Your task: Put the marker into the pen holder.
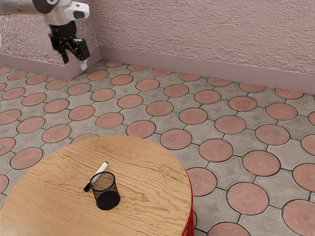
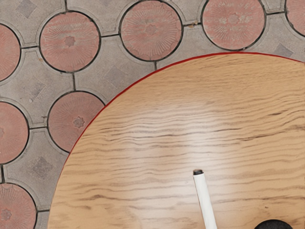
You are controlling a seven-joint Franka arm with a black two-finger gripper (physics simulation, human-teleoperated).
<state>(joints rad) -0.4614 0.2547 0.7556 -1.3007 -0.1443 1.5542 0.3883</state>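
The round wooden table (image 1: 152, 167) carries a white marker (image 1: 101, 168) with dark ends and a black mesh pen holder (image 1: 105, 191). The pen holder stands upright, well inside the table's curved edge, with its rim facing up. The marker lies outside it, on the wood, slantwise: its small dark end points toward the table's far edge in the exterior view, and its longer black end shows just beside the holder, on the exterior view's left. Part of the white barrel passes behind the holder's rim in that view; whether the two touch, I cannot tell. The black gripper (image 1: 74, 62) hangs at the exterior view's upper left, well apart from both things, pointing downward with its two fingers spread apart. The pale arm (image 1: 27, 7) comes in above it. In the wrist view, the marker's small dark end and white barrel are visible on the tabletop, near a dark part of the pen holder. A thin red band runs along the table's edge. Around it lies a grey floor (image 1: 165, 132) set with pinkish discs, and behind rises a rough pink wall (image 1: 206, 29).
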